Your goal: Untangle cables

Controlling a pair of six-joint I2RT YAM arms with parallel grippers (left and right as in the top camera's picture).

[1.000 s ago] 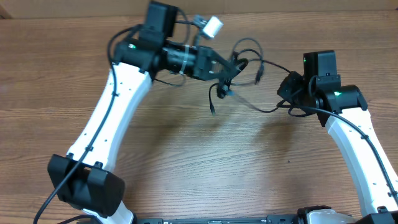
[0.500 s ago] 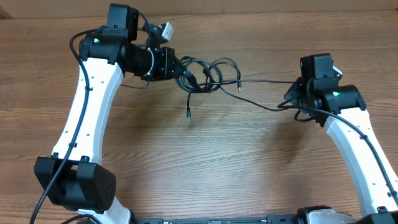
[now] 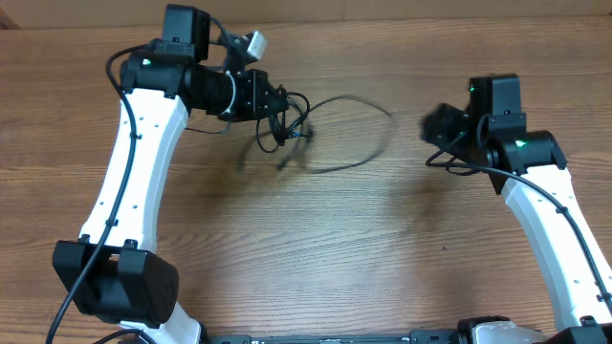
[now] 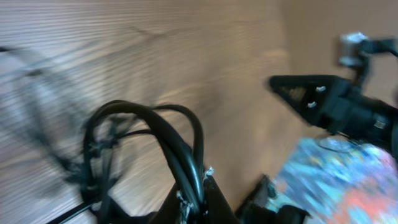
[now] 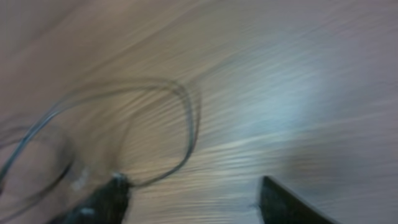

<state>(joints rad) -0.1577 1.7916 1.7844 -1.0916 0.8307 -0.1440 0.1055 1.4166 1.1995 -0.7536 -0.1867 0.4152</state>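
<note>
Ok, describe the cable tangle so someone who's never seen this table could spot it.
Find the white left arm reaching over the far side of the wooden table. Clamped in the left gripper is the cable tangle: thin black cords knotted, one wide loop sweeping toward the right gripper. It is far thinner than the wires along the arms.
</note>
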